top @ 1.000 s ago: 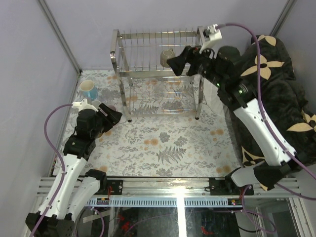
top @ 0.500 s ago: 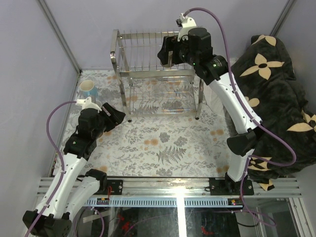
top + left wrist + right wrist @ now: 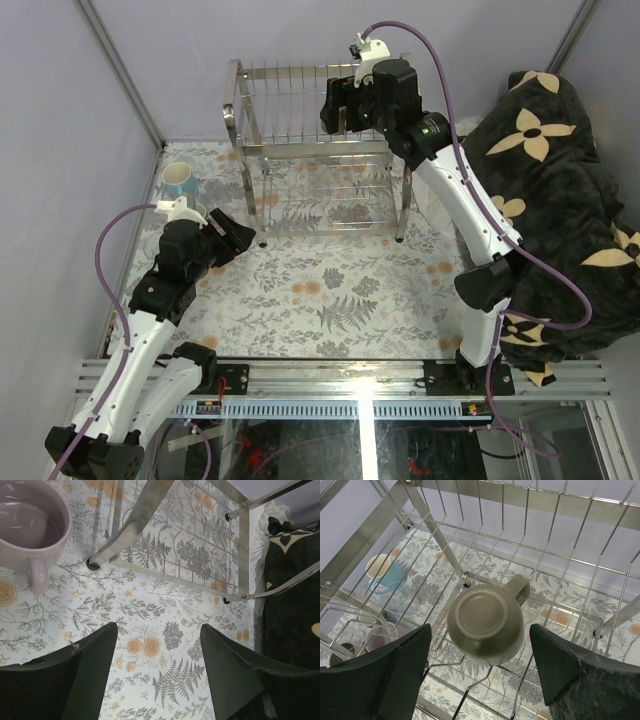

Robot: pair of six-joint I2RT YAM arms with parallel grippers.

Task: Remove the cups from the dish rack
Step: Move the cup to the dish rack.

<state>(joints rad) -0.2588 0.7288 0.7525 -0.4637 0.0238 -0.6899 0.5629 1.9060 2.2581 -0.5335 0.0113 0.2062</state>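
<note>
The dish rack [image 3: 300, 150] stands at the back of the table, a two-tier chrome wire frame. An olive-grey mug [image 3: 485, 622] sits upside down on its upper tier, handle pointing up-right in the right wrist view. My right gripper [image 3: 340, 105] hangs open right above it and hides it in the top view; its jaws [image 3: 480, 627] straddle the mug without touching. My left gripper [image 3: 232, 238] is open over bare cloth [image 3: 157, 626] near the rack's front left foot. A pale lilac mug [image 3: 30, 525] stands upright just beside it. A light blue mug [image 3: 180, 182] stands farther left.
A dark blanket with cream flowers [image 3: 560, 170] is heaped along the right side, close to the rack's right posts [image 3: 245, 550]. Grey walls close in the back and left. Through the rack wires the blue mug [image 3: 385, 575] shows on the floral cloth [image 3: 340, 290].
My right arm has swung left from the rack's right end to above the upper tier, and now covers the mug in the top view. The left arm has barely shifted.
</note>
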